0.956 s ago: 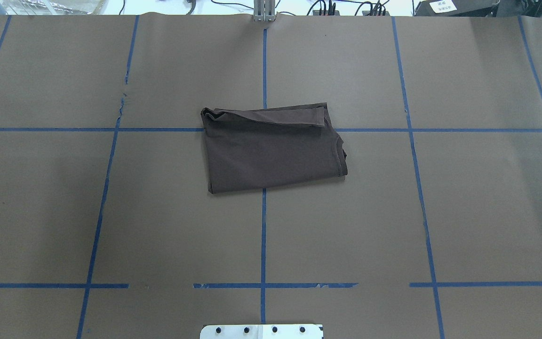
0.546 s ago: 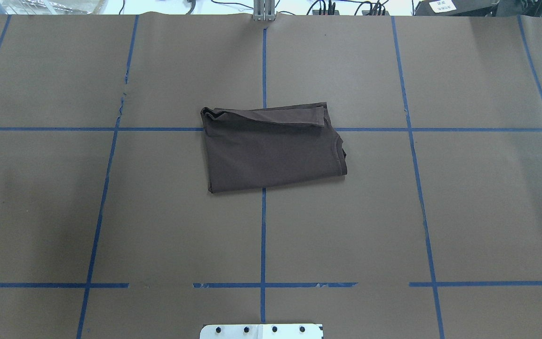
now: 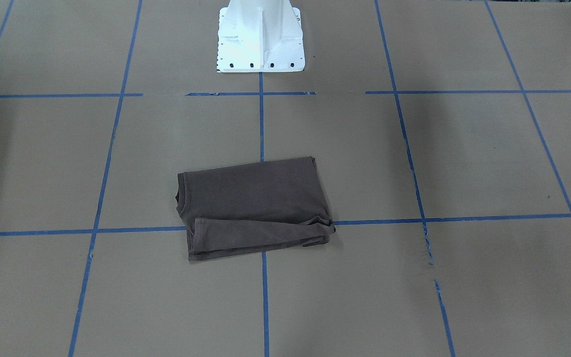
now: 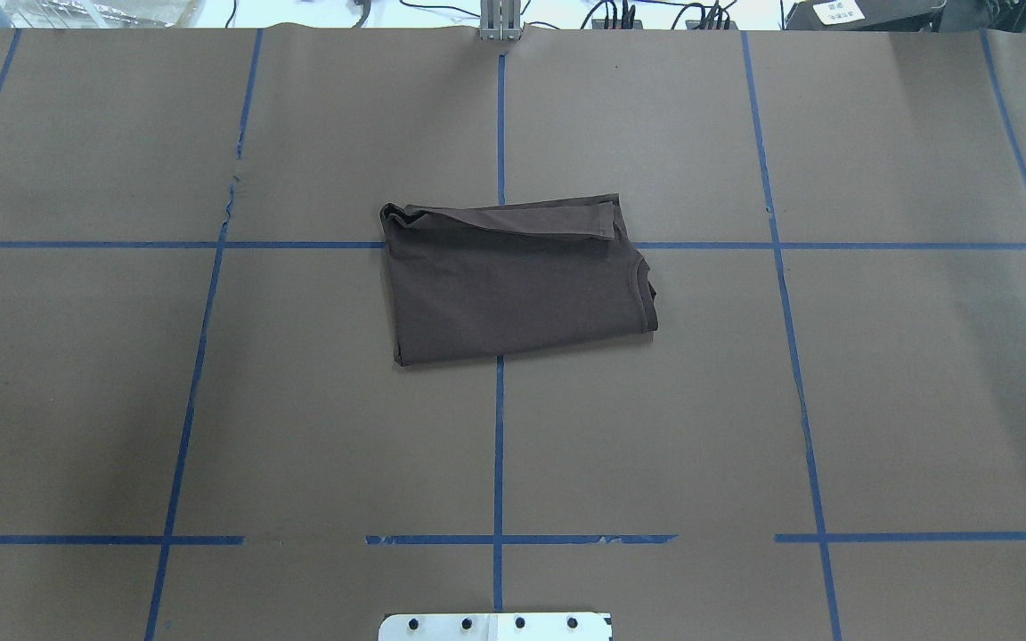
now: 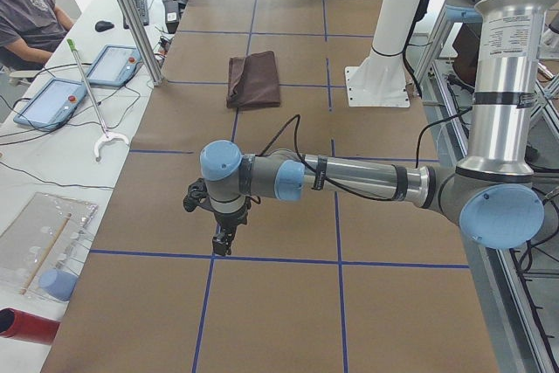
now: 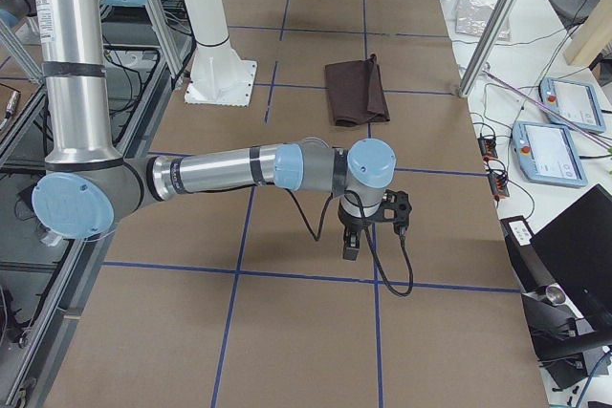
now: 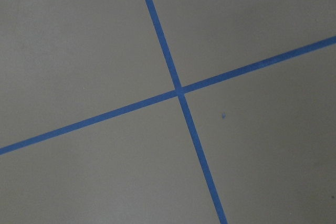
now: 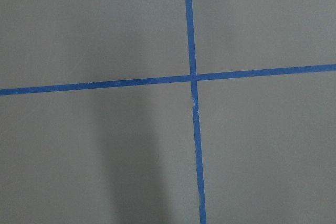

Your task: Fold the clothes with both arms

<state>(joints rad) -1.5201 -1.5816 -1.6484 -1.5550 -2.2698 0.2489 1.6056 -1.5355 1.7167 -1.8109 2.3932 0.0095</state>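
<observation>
T-shirt (image 4: 513, 285) sits folded into a compact rectangle mid-worktop (image 4: 210, 427), across the centre tape line (image 4: 499, 445), with collar (image 4: 645, 298) at the robot's right edge and a narrow flap (image 4: 513, 221) laid over the far side; fold looks finished or nearly so. Nothing touches it: left claw (image 5: 224, 240) and right claw (image 6: 351, 244) hang high over bare worktop, well apart from it, one toward each end, probably parked clear of the cloth. Neither shows in overhead or front view, and side views are too small, so cannot tell how far either claw is open; no cloth in either. Wrist cams give only tape crossings (image 7: 178, 92). Any print or label would be inside the fold, not visible
</observation>
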